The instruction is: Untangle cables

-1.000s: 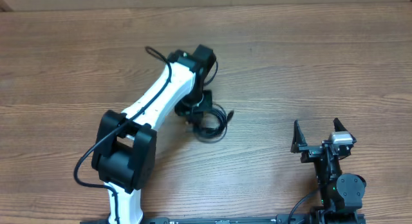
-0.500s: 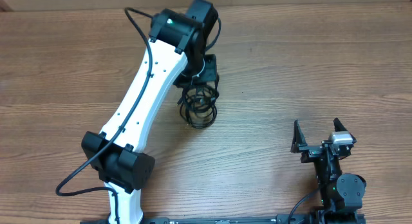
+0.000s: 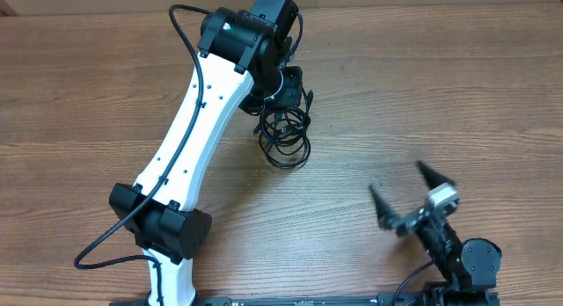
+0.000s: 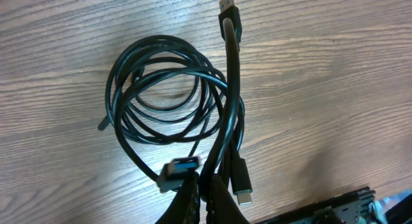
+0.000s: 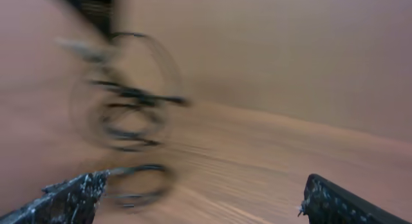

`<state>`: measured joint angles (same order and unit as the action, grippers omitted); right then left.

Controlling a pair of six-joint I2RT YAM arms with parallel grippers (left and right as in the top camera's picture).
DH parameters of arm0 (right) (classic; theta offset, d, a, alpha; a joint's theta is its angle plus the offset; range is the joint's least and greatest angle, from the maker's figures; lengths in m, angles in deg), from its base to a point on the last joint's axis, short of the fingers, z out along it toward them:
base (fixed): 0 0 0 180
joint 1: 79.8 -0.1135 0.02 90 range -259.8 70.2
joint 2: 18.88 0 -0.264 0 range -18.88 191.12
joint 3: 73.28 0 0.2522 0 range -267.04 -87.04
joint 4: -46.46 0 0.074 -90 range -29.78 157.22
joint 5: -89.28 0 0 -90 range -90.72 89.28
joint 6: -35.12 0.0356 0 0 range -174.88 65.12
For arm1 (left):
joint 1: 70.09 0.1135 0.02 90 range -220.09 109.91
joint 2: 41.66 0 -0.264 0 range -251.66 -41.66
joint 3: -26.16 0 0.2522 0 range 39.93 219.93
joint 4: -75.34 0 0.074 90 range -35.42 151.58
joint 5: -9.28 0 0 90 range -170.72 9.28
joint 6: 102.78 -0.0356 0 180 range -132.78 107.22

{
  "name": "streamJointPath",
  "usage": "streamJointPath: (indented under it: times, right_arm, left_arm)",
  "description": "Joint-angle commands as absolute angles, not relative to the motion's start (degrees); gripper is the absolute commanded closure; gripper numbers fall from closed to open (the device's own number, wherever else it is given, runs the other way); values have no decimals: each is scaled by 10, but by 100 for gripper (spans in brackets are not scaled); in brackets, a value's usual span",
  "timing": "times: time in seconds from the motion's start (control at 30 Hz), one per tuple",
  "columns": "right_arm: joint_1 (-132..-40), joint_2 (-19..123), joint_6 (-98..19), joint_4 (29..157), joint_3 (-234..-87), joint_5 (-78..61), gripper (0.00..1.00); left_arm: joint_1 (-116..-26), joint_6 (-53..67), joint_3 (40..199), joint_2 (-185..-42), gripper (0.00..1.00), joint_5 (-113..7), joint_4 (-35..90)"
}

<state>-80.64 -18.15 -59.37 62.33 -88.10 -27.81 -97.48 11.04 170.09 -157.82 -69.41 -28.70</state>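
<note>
The left gripper [image 4: 201, 197] is pinched narrow on the cables [image 4: 232, 89], its dark fingers meeting around the strands at the near edge of the bundle. The rest of the coil spreads out ahead of the fingertips over the wooden table [image 3: 457, 95]; whether it rests on the wood or hangs just above it cannot be told. The right gripper [image 3: 398, 183] is spread wide and holds nothing; it is well apart from the bundle, which shows as only a blur ahead of it and to its left in its own camera. The cords look light, thin and limp, so they will likely sag and slide through each other rather than keep a shape. The smooth black jacket may slip in a loose pinch, and hard pulling could tighten the loops. The firmest places to take hold are probably the rigid plug bodies or the cord just behind them. Three plug ends are clear: a long dark plug [image 4: 226, 6] farthest from the left fingers, a blue-tongued plug [image 4: 179, 167] just beside them, and a small silvery plug [image 4: 243, 193] close on their other side. A possible fourth end juts from the coil's far side. The overlapping loops do not let the cords be counted.
</note>
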Motion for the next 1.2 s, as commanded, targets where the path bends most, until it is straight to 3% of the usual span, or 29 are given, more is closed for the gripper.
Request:
streamJointPath:
  times: [0.0,0.17,0.23,0.57,0.73,0.87,1.17]
  right_arm:
    - [-809,-187,-592,566,-875,-546,0]
    - [-804,-187,-475,406,-880,-547,0]
    - [-797,-187,-461,396,-899,-528,0]
    - [-693,-79,-461,658,-1102,-550,0]
    - [-682,-7,-454,638,-1119,-633,0]
    - [-683,23,-371,637,-1119,-701,0]
    - [-683,80,-97,617,-1119,-453,0]
  left_arm:
    - [-975,99,1716,-1574,96,-698,-291]
    - [-976,97,1716,-1574,96,-697,-304]
    - [-976,97,1716,-1574,96,-694,-307]
    - [-976,95,1716,-1574,96,-557,-310]
    - [-976,39,1716,-1574,96,-502,-309]
    - [-976,-24,1716,-1574,96,-460,-309]
    - [-976,-204,1716,-1574,96,-293,-312]
